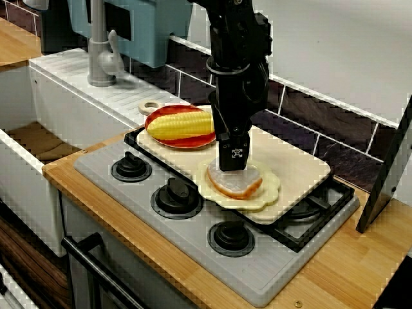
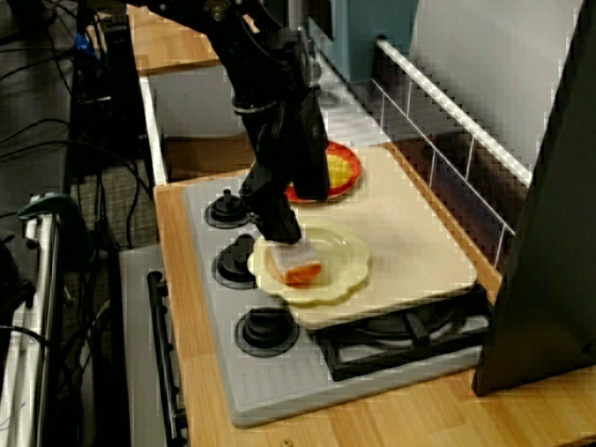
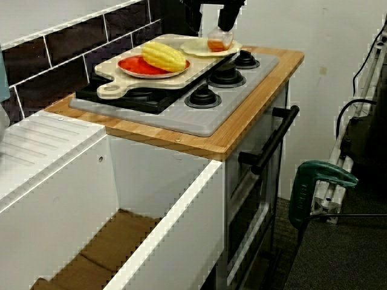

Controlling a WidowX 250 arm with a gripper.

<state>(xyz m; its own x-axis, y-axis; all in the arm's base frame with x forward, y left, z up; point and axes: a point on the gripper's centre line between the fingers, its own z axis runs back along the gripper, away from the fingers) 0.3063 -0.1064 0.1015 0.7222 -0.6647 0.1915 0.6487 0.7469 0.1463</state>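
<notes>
While hung straight over the cream plate (image 1: 273, 187), held the open gripper at the top edge of the bread slice (image 1: 241, 185), leaving its base resting there. Lay on the cutting board (image 1: 302, 164) beside the corn (image 1: 181, 125).

Toy kitchen, hob (image 1: 193, 219), sink (image 3: 109, 241), tap (image 1: 100, 48), tiled backsplash (image 1: 309, 119)

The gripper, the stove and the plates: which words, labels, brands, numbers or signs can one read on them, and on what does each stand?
There is no readable word or number in any of the three views.
On the gripper: a small white emblem stands on the black finger, too small to read as letters.
On the stove knobs: no marks can be made out.
</notes>
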